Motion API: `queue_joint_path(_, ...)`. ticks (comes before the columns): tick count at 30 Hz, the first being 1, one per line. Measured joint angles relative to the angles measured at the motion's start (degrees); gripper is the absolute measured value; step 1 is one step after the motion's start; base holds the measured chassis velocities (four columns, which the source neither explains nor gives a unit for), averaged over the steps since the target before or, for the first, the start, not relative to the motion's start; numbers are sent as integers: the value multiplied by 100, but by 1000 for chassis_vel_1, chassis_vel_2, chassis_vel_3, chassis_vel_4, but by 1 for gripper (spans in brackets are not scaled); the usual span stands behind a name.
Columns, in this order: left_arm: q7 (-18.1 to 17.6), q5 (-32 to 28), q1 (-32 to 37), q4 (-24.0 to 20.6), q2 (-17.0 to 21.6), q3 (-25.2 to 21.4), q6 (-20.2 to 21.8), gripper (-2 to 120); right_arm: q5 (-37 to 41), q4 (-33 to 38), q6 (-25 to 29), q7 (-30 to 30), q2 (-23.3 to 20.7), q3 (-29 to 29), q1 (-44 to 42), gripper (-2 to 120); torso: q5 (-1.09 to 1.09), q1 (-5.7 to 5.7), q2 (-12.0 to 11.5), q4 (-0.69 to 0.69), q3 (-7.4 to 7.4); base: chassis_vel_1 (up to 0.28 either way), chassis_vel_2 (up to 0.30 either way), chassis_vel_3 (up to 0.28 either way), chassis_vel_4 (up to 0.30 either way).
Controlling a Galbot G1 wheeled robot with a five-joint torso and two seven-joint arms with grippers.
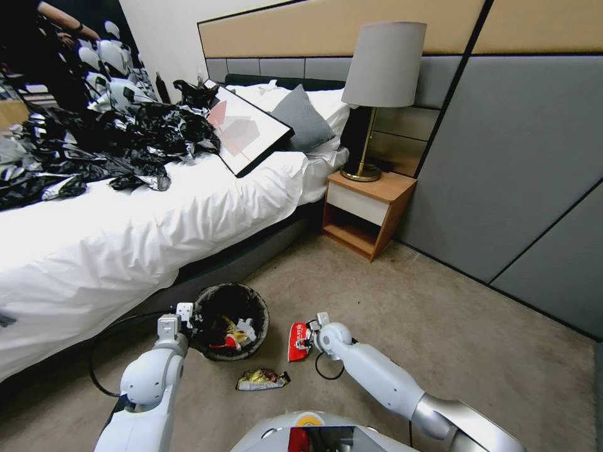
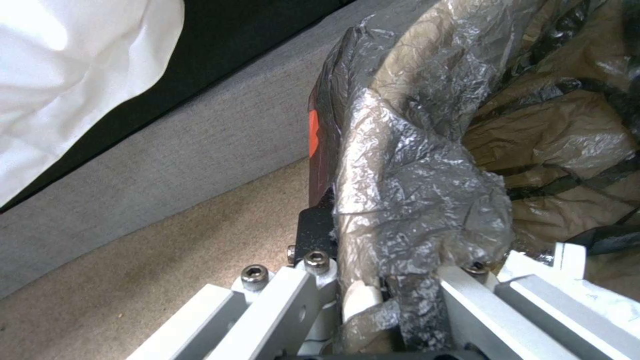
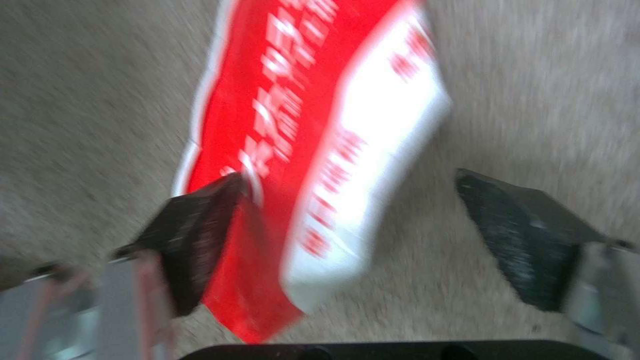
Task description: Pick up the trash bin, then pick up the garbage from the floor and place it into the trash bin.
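Two claws were at work for you. Lower centre-left of the head view sat the trash bin, your left gripper clamped on its bag-lined rim. Just right, your right gripper stood wide apart around a red-and-white wrapper, one pad touching it.

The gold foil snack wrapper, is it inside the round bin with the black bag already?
No, the gold foil snack wrapper lies on the carpet in front of the round trash bin lined with a black bag, outside its rim.
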Motion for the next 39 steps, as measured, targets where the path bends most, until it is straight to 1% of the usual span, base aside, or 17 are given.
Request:
queue_joint_path(3, 1, 5, 3, 0, -16, 9, 0, 0, 4, 24, 0, -39, 3, -85, 81, 66, 1, 0, 0, 0, 0, 0, 0, 0, 0)
queue_joint_path(4, 0, 12, 4, 0, -28, 17, 0, 0, 4, 18, -1, -77, 13, -159, 146, 60, 0, 0, 0, 0, 0, 0, 0, 0, 0)
queue_joint_path(6, 1, 16, 5, 0, -31, 20, 0, 0, 1, 11, 0, -91, 18, -178, 164, 58, 0, 0, 0, 0, 0, 0, 0, 0, 0)
queue_joint_path(9, 1, 32, 15, 3, -53, 20, 0, 0, -36, -66, -1, -170, 86, -290, 318, 40, 0, 0, 0, 0, 0, 0, 0, 0, 0)
queue_joint_path(10, 1, 32, 15, 3, -53, 20, 0, 0, -36, -66, -1, -170, 86, -290, 318, 40, 0, 0, 0, 0, 0, 0, 0, 0, 0)
queue_joint_path(12, 1, 35, 19, 13, -53, 13, 0, 0, -40, -85, -1, -194, 93, -332, 371, 30, 0, 0, 0, 0, 0, 0, 0, 0, 0)
queue_joint_path(13, 1, 35, 19, 13, -53, 13, 0, 0, -40, -85, -1, -194, 93, -332, 371, 30, 0, 0, 0, 0, 0, 0, 0, 0, 0)
queue_joint_path(15, 1, 40, 13, 28, -56, 13, 0, 0, -67, -122, -1, -233, 94, -338, 402, 20, 1, 0, 0, 0, 0, 0, 0, 0, 0)
queue_joint_path(16, 1, 40, 13, 28, -56, 13, 0, 0, -67, -122, -1, -233, 94, -338, 402, 20, 1, 0, 0, 0, 0, 0, 0, 0, 0)
queue_joint_path(19, 1, 56, 5, 39, -73, 38, 0, 0, -122, -155, -1, -279, 88, -295, 404, 6, 1, 0, 0, 0, 0, 0, 0, 0, 0)
queue_joint_path(20, 1, 56, 5, 39, -73, 38, 0, 0, -122, -155, -1, -279, 88, -295, 404, 6, 1, 0, 0, 0, 0, 0, 0, 0, 0)
queue_joint_path(21, 0, 61, 3, 42, -81, 43, -1, 0, -137, -159, -1, -285, 84, -279, 405, 0, 1, 0, 0, 0, 0, 0, 0, 0, 0)
queue_joint_path(28, -1, 73, -3, 55, -86, 49, -1, 0, -201, -136, -1, -288, 63, -160, 362, 0, 2, 0, 0, 0, 0, 0, 0, 0, 0)
queue_joint_path(33, 2, 75, 8, 55, -76, 27, -1, 0, -133, 142, -1, -278, -73, -10, 334, 0, 0, 0, 0, -1, 0, 0, 0, 0, 0)
queue_joint_path(36, 5, 70, 15, 48, -58, 19, -1, 0, -23, 414, -2, -207, -235, 79, 317, 0, 1, 0, 0, 0, 0, 0, 0, 0, 0)
queue_joint_path(38, 10, 51, 17, 25, -37, 18, -1, 0, 227, 837, -2, -64, -471, 233, 284, 0, 1, 0, 0, 0, 0, 0, 0, 0, 0)
queue_joint_path(39, 10, 42, 18, 3, -27, 14, 0, 0, 451, 1219, -2, 63, -762, 348, 269, 0, 4, 0, 0, 1, 0, 0, 0, 0, 0)
